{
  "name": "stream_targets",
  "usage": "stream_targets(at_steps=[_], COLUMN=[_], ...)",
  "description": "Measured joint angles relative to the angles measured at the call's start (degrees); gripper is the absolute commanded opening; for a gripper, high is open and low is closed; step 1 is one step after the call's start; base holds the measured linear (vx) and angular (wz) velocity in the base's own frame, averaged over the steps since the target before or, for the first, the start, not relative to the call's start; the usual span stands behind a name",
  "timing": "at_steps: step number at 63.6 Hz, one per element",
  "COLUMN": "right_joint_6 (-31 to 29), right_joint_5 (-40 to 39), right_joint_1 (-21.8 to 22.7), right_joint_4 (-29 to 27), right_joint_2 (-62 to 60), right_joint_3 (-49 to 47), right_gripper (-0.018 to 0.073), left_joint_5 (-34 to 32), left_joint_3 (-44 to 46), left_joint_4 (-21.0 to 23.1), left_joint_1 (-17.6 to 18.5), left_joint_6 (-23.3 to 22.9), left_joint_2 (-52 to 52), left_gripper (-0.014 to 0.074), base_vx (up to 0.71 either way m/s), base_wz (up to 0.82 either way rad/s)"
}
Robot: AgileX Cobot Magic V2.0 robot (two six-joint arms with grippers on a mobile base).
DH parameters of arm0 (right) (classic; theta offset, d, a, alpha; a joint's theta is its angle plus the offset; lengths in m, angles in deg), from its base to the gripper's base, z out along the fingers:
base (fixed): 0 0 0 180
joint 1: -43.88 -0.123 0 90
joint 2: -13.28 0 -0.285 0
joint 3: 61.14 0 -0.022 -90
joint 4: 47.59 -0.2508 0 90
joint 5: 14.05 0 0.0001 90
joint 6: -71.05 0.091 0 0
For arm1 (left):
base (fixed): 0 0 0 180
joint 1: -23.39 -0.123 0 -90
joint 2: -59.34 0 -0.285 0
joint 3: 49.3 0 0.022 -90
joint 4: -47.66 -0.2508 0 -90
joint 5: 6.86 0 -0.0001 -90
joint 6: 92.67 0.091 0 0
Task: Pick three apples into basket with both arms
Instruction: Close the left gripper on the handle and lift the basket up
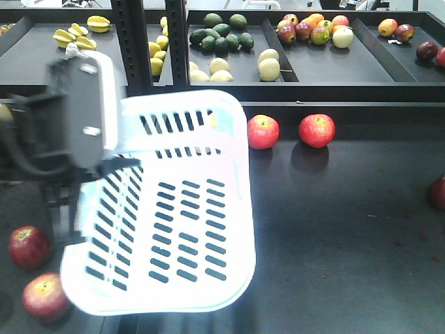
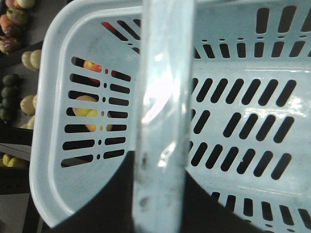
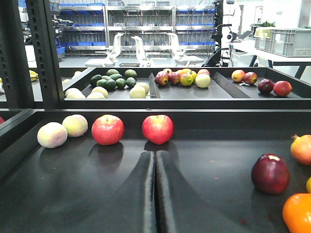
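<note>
The pale blue-white basket hangs tilted above the dark table, and its inside holds nothing. My left gripper is shut on the basket's thin handle, with a black finger on each side of it. The left arm is at the basket's left rim. Two red apples sit near the back edge. Two more apples lie at the front left, beside the basket. My right gripper is shut and empty, low over the table, pointing at one apple with the other to its left.
Two pale round fruits lie left of the back apples. A dark red fruit, an orange and a pomegranate-like fruit sit at the right. Raised trays of mixed fruit run behind a black ledge. A black rack post stands back left.
</note>
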Motion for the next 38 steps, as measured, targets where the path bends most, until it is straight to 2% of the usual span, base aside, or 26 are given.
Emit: stream_targets(at_steps=[19,38], right_joint_6=[0.0,0.0], right_joint_5=[0.0,0.0], right_joint_1=[0.0,0.0], right_joint_4=[0.0,0.0], right_joint_2=[0.0,0.0], right_joint_3=[0.0,0.0], right_gripper=[-0.0009,-0.0009], left_joint_5=[7.7,10.4], left_joint_3=[0.0,0.0], left_joint_4=[0.0,0.0], left_joint_1=[0.0,0.0], left_joint_6=[-0.4,-0.4], left_joint_2=[12.7,18.7], left_gripper=[-0.0008,-0.0008], base_vx=[0.00,0.00], base_wz=[0.00,0.00])
